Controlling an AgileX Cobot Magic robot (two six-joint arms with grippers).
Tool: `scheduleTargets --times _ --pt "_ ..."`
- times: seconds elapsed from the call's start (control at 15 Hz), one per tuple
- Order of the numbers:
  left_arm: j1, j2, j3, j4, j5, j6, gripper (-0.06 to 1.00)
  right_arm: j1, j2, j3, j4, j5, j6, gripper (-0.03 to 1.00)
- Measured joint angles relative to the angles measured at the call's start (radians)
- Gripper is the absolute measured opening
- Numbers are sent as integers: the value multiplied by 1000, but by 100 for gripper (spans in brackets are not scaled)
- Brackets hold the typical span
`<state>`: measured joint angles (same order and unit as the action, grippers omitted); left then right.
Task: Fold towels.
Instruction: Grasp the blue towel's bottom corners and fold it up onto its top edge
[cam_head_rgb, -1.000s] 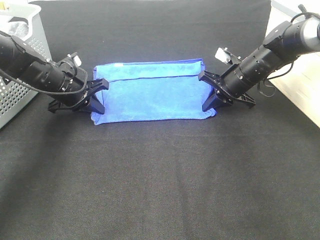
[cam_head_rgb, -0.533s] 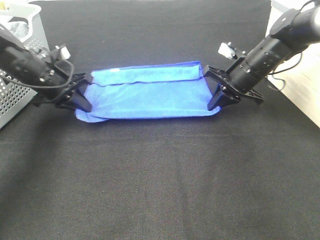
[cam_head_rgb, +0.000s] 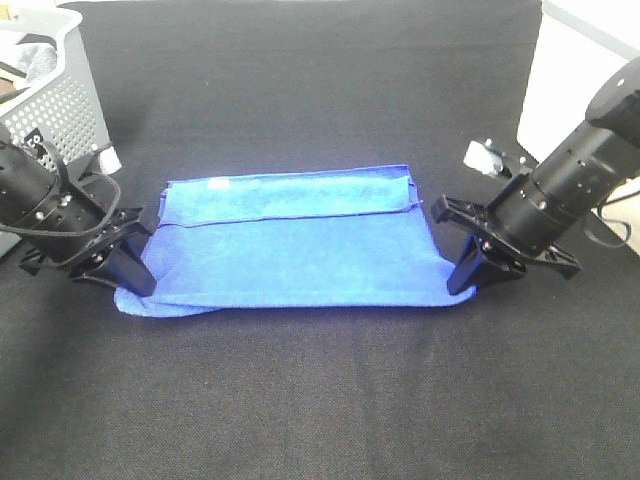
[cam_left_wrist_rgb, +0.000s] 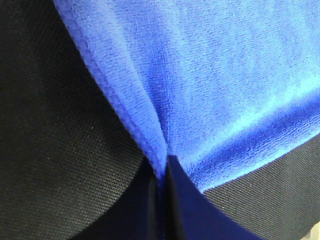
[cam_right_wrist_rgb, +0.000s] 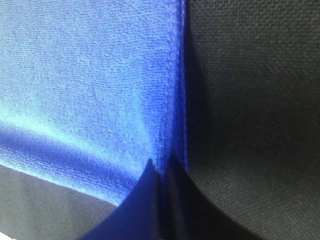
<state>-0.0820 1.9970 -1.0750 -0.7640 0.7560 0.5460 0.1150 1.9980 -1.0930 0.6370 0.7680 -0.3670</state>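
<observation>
Blue and soft, the towel (cam_head_rgb: 290, 240) lies flat on the black worktop (cam_head_rgb: 320, 400), near the middle, between the two arms. It is folded over, and a thinner strip of it lies on top along the far side. A small white tag (cam_head_rgb: 214, 182) shows near the far left corner. The left arm (cam_head_rgb: 40, 195) comes in low from the left. The left jaws are shut tight on the near left corner of the towel, with their tips down at the worktop. In the left wrist view the stitched edge of the towel (cam_left_wrist_rgb: 225, 75) runs down into a pinch where the two dark tips meet, and no gap shows between them. The right arm (cam_head_rgb: 570, 185) comes in from the right. The right jaws are shut tight on the near right corner of the towel. In the right wrist view the blue cloth (cam_right_wrist_rgb: 75, 75) bunches into small creases just where the tips close on its edge. The towel looks pulled flat between the two grips. A grey basket (cam_head_rgb: 70, 110) with many small holes stands at the far left of the worktop, well apart from the towel. A grey cloth (cam_head_rgb: 30, 55) lies inside it.
</observation>
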Motion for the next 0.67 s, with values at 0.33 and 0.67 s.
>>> scheduleTargets --times 0.33,0.67 --pt "1 -9 -130 14 -20 -94 1 0 13 -180 -5 25 -7 0" --pt "1 50 -369 109 -35 -131 1 0 169 -487 -8 74 -3 0"
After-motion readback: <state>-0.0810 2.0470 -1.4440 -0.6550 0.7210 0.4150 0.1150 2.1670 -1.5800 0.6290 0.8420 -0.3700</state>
